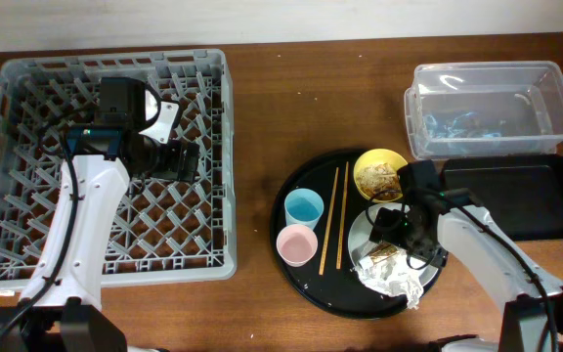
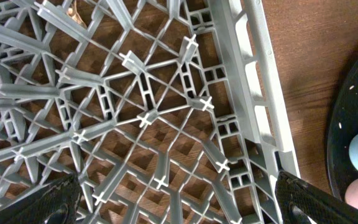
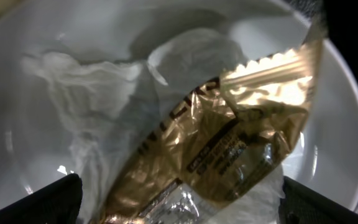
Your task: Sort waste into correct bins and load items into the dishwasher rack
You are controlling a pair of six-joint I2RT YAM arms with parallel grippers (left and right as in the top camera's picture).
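The grey dishwasher rack (image 1: 27, 127) stands at the left. My left gripper (image 1: 180, 159) hovers over its right part, open and empty; the left wrist view shows only rack grid (image 2: 148, 118) between the fingers (image 2: 179, 208). The white plate (image 1: 360, 240) on the round tray holds the crumpled napkin (image 1: 397, 281) and golden wrapper (image 1: 379, 252). My right gripper (image 1: 391, 227) is low over the plate, open, its fingers (image 3: 179, 208) on either side of the wrapper (image 3: 229, 137), which lies on the napkin (image 3: 86, 93). The yellow bowl (image 1: 369, 161) holds food scraps (image 1: 381, 179).
The round black tray (image 1: 291, 279) also carries the blue cup (image 1: 304, 206), the pink cup (image 1: 297, 244) and the chopsticks (image 1: 335, 215). The clear tub (image 1: 492, 83) stands at the back right, with the shallow black tray (image 1: 516, 194) in front of it.
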